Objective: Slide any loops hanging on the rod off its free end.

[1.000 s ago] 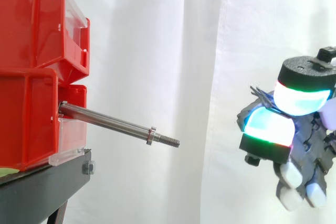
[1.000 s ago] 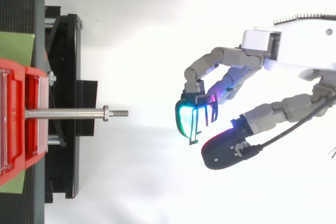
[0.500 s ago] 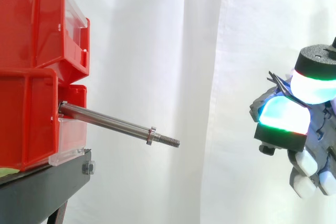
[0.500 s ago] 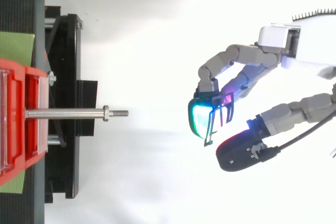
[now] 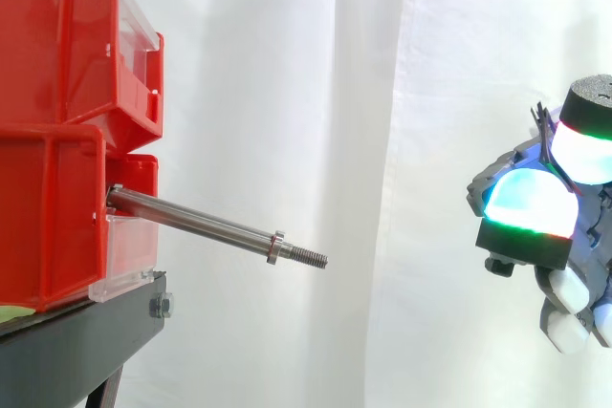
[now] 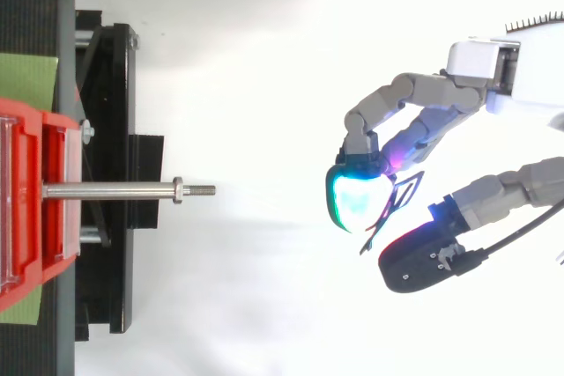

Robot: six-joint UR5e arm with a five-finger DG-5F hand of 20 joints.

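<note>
Hand [image 6: 423, 99] stands nearest under the top camera, at the right of the work. You have one hand and one thin dark loop [image 6: 389, 210]. The fingers are curled, and the loop sits pinched between a cyan-glowing fingertip pad [image 6: 357, 202] and the thumb [image 6: 423, 257]. In the side view the loop shows as a dark wire at the hand's upper pads.

Below and to the left you have one steel rod [image 5: 201, 224] carrying one nut [image 5: 275, 247] just behind its threaded free end [image 5: 308, 256]. The loop is off the rod and well apart from that free end. The rod slopes down from two red bins, the upper bin [image 5: 57, 35] stacked on the lower bin [image 5: 48, 217]. Both rest on one black stand [image 5: 86, 341]. A white curtain [image 5: 316, 93] hangs behind everything.

Against the frame one second earlier, the hand has drawn further right, away from the free end, and sits slightly higher in the side view. The loop has swung from the front of the cyan pad to a slant between pad and thumb. Rod, nut, bins and stand are unmoved.
</note>
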